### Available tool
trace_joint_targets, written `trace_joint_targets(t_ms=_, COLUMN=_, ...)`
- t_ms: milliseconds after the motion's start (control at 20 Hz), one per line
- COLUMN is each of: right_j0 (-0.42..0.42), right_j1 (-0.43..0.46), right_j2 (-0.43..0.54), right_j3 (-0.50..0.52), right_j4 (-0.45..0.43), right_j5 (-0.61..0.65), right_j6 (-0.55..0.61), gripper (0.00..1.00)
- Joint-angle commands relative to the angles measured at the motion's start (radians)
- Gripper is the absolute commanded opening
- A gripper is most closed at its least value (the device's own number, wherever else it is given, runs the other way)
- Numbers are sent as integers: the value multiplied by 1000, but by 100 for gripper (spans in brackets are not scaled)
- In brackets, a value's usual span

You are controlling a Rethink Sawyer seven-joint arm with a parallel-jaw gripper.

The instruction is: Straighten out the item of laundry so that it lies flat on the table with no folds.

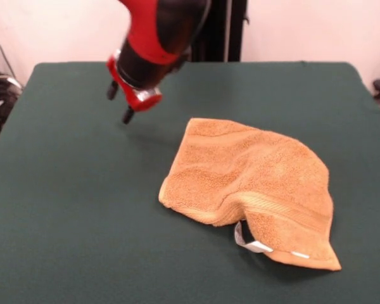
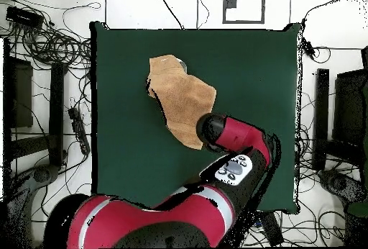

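The towel (image 1: 253, 187) is seen rumpled and folded near the table's (image 1: 63, 209) front edge, its white tag (image 1: 247, 240) nearest. The gripper (image 1: 120, 103) is held above the table toward the far edge, apart from the towel, its fingers spread with nothing between.

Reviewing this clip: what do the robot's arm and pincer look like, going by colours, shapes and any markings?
The arm is built of thick rounded segments in glossy red and black. In the overhead view one link carries a light grey panel with small dark buttons. At its end, a black cylindrical wrist ends in a red plate, and the pincer shows as two short black prongs.
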Motion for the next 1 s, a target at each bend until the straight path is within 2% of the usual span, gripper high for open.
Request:
trace_joint_targets(t_ms=50, right_j0=17, right_j1=-104, right_j2=224, right_j3=165, right_j4=-41, right_j5=-20, right_j6=7, gripper=100)
trace_joint_targets(t_ms=250, right_j0=-3, right_j1=-173, right_j2=305, right_j3=209, right_j4=-42, right_j5=-35, right_j6=-22, gripper=100)
trace_joint_targets(t_ms=450, right_j0=-12, right_j1=-204, right_j2=360, right_j3=230, right_j4=-44, right_j5=-61, right_j6=-20, gripper=100)
trace_joint_targets(t_ms=700, right_j0=10, right_j1=-213, right_j2=399, right_j3=233, right_j4=-32, right_j5=-134, right_j6=40, gripper=100)
trace_joint_targets(t_ms=1000, right_j0=4, right_j1=-211, right_j2=461, right_j3=220, right_j4=-27, right_j5=-171, right_j6=56, gripper=100)
